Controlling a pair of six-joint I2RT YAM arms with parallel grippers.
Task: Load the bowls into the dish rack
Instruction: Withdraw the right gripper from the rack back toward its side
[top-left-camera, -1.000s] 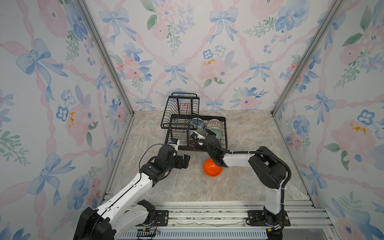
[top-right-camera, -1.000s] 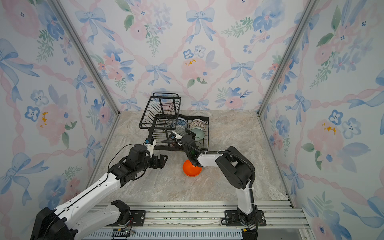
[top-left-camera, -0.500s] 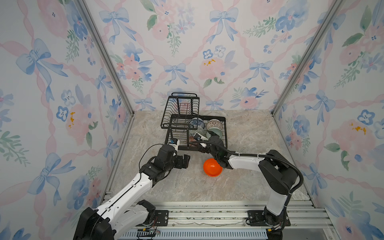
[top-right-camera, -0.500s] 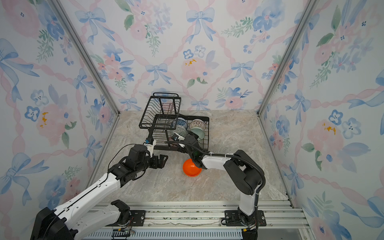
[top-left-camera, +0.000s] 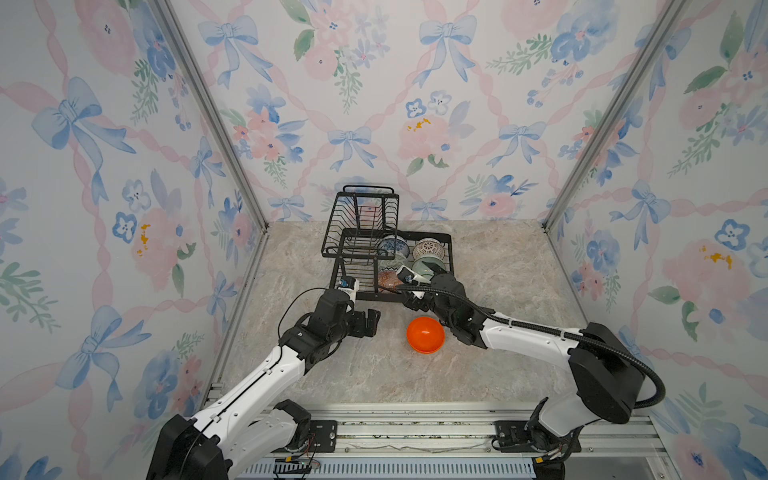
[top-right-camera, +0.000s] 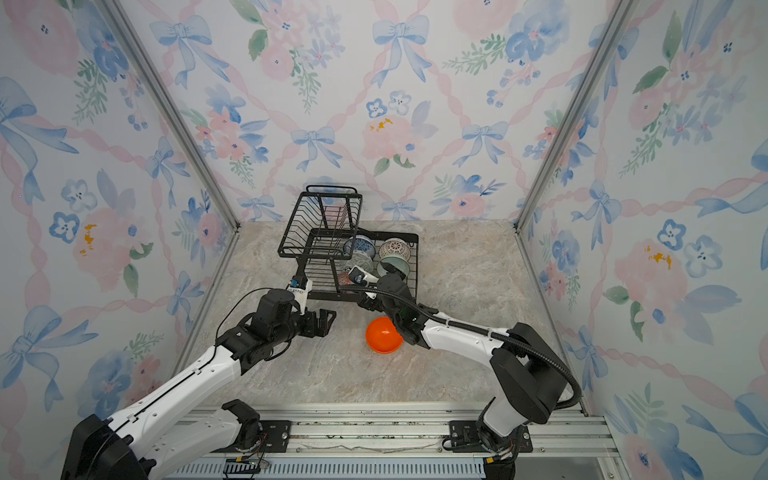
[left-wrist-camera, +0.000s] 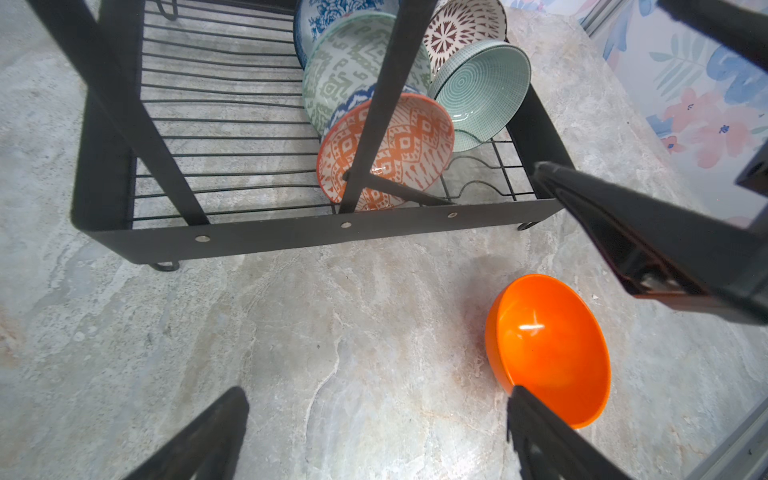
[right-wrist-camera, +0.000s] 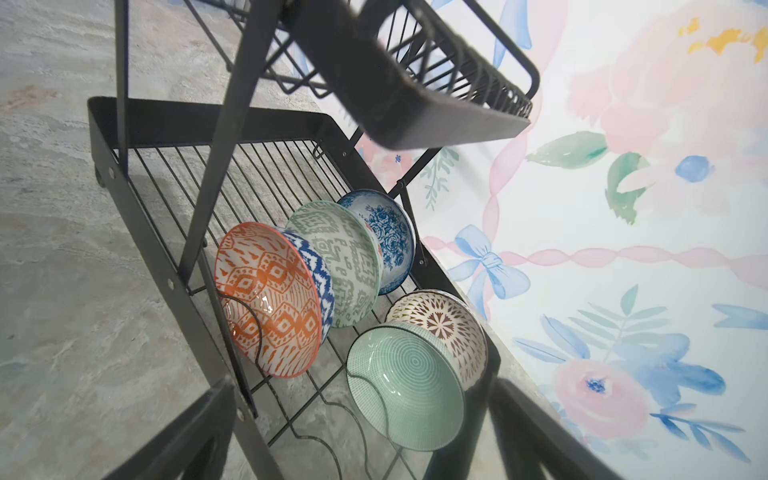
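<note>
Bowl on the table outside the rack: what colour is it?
Plain bright orange, unpatterned. The orange bowl shows best in the left wrist view.

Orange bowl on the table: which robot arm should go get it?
Probably left. The left tool, open, faces the plain orange bowl close by, while the right tool, also open, points into the dish rack.

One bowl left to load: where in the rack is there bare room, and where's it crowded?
Free: the stretch of lower tray under the upper basket, from the rack's end wall to the orange-white bowl; also the slots between the mint bowl and the front rail. Crowded: the end holding all five racked bowls.
</note>
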